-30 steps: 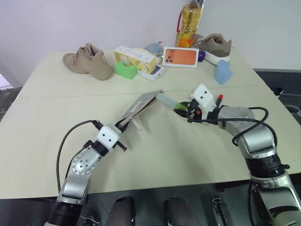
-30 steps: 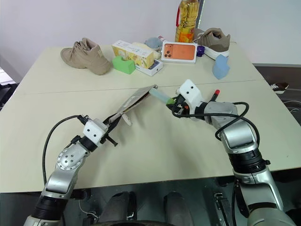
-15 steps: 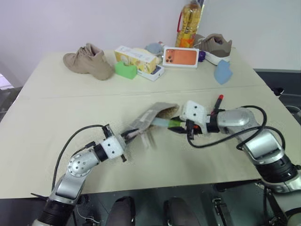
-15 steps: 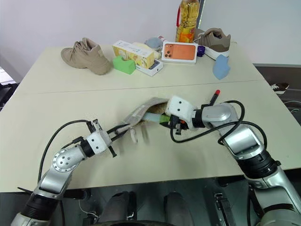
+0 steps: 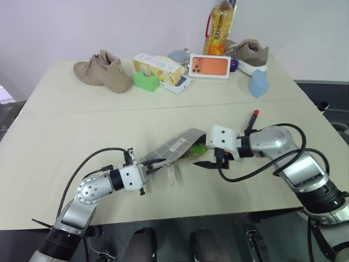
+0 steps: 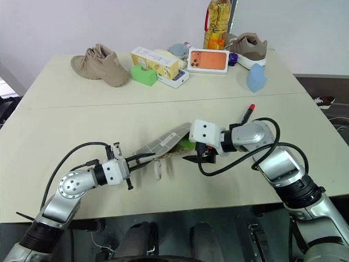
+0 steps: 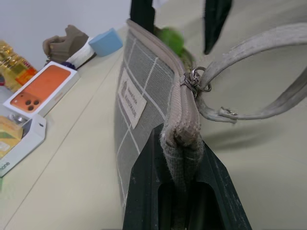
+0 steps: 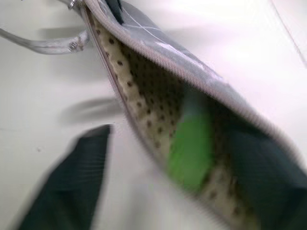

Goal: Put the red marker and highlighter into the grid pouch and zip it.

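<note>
Left gripper (image 7: 184, 143) pinches the grid pouch (image 5: 177, 147) end level; right gripper (image 5: 203, 158), now spread, has released the highlighter (image 8: 191, 146) inside.

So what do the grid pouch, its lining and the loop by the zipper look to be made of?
The grid pouch looks like matte woven grey fabric: a coarse weave shows between the white lines, and it creases in the left gripper. Its lining seems a pale, dark-dotted cloth, possibly mesh; the blur leaves that open. The loop looks like beige woven webbing, frayed at one end.
</note>
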### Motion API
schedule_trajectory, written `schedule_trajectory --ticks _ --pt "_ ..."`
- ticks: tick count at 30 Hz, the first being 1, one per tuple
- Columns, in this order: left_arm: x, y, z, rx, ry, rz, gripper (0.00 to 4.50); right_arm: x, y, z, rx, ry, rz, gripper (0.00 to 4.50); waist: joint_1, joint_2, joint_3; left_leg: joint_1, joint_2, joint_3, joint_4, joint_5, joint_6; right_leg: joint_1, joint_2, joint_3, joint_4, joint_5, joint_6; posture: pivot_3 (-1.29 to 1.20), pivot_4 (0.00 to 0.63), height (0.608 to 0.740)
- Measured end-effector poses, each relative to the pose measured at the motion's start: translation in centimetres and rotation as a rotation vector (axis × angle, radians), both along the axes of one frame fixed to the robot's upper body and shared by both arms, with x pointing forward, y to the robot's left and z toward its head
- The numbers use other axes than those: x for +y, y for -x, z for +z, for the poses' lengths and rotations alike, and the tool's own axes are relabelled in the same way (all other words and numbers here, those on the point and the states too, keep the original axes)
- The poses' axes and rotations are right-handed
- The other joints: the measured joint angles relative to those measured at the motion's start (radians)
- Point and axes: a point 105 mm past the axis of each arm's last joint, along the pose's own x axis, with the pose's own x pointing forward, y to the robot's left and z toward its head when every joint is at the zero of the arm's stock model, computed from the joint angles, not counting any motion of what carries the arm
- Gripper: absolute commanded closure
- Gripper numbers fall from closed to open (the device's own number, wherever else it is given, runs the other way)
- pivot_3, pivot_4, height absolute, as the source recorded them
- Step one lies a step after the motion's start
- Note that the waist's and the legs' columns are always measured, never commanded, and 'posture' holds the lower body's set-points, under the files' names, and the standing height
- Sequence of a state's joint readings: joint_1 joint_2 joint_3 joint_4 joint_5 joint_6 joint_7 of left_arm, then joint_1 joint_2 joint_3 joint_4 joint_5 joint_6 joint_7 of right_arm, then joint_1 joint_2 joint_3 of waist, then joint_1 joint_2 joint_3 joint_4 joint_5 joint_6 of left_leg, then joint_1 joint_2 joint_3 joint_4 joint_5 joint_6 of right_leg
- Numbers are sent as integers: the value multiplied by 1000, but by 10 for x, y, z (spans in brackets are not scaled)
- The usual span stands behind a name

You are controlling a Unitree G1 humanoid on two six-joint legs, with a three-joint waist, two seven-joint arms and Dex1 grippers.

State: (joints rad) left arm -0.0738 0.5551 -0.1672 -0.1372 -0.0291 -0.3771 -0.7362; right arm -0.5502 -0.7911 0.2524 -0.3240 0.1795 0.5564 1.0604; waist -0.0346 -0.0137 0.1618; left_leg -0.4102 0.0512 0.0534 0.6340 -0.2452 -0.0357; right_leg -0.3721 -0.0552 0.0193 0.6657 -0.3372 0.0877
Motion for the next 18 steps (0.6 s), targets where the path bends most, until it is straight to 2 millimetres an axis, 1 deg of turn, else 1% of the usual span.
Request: schedule_trajectory --ticks 2,5,6,8,11,13,15,18 --pt "1 -2 1 -5 18 25 4500 -10 -3 11 -17 -42 -37 93 2 0 0 0 0 0 0 0 0 0 0 0 0 0 0 0 150 740" --pt "3 -10 -3 3 58 98 4500 -25 -3 20 8 -139 -103 93 12 0 0 0 0 0 0 0 0 0 1 0 0 0 0 0 150 740" --pt "4 -15 -5 9 78 140 4500 -33 -7 23 18 -178 -146 93 15 0 0 1 0 0 1 0 0 1 1 0 0 0 0 0 150 740" --pt "4 -23 -8 24 129 217 4500 -57 -24 22 33 -249 -298 37 20 0 0 1 0 -1 3 0 0 3 2 0 1 1 1 0 150 740" --pt "5 -32 -8 24 170 296 4500 -88 -49 7 52 -313 -538 37 20 0 0 2 1 -1 5 0 0 4 3 1 1 1 1 0 150 740" --pt "5 -39 -5 20 208 349 4500 -118 -68 -17 50 -290 -775 37 20 0 0 1 0 0 6 0 0 3 4 2 2 2 2 0 150 740" --pt "5 -42 -4 26 227 375 4500 -134 -78 -30 43 -283 -922 37 19 0 0 0 0 1 7 0 0 2 4 3 3 2 2 0 150 740" --pt "3 -45 -3 32 247 391 4500 -149 -91 -34 11 -317 -1097 37 18 0 0 0 0 2 7 0 0 0 6 3 3 2 2 0 150 740"
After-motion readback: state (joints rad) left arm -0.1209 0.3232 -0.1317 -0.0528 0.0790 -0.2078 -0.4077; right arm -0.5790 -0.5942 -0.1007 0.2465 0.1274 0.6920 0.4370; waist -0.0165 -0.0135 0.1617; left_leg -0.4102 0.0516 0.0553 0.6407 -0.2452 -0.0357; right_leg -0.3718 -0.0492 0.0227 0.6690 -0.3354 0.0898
